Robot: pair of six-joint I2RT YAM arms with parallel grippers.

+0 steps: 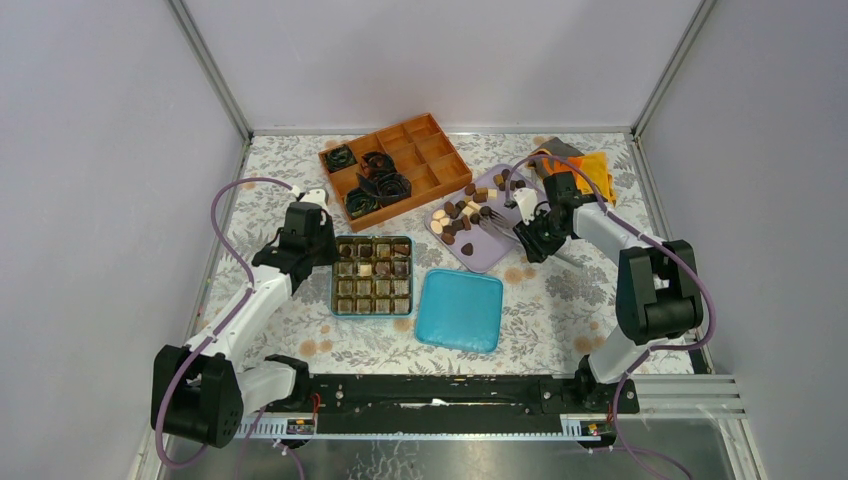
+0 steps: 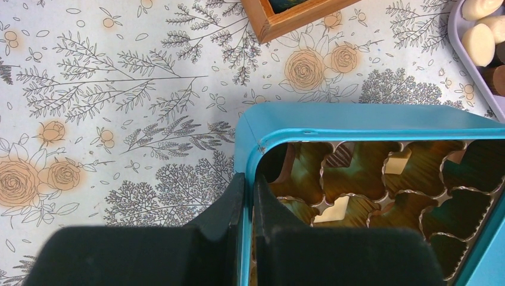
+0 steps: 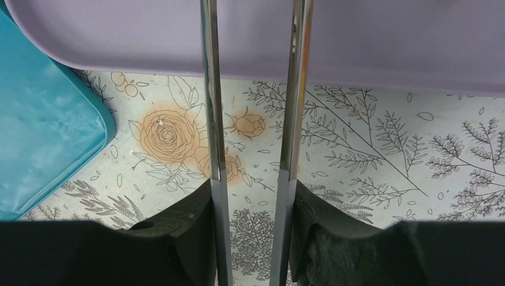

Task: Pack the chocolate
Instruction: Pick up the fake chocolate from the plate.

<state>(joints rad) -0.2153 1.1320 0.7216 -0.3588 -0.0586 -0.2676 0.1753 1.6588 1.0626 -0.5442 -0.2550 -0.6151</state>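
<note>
Centre of the top view: the left gripper (image 2: 250, 190) pinches the teal tin (image 2: 357, 122) by its wall, likely to steady it. Right of centre, the right gripper (image 3: 253, 202) half-squeezes metal tongs (image 3: 210, 119) over the purple tray (image 1: 490, 255), where most of the chocolate (image 1: 462, 212) lies loose. A few pieces sit in the tin.

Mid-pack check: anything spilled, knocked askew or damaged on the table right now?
Nothing spilled or damaged. The chocolate sits on the lavender tray or in the tin. Only the wooden organiser and that tray lie skewed, and the paper cups in the organiser are jumbled.
</note>
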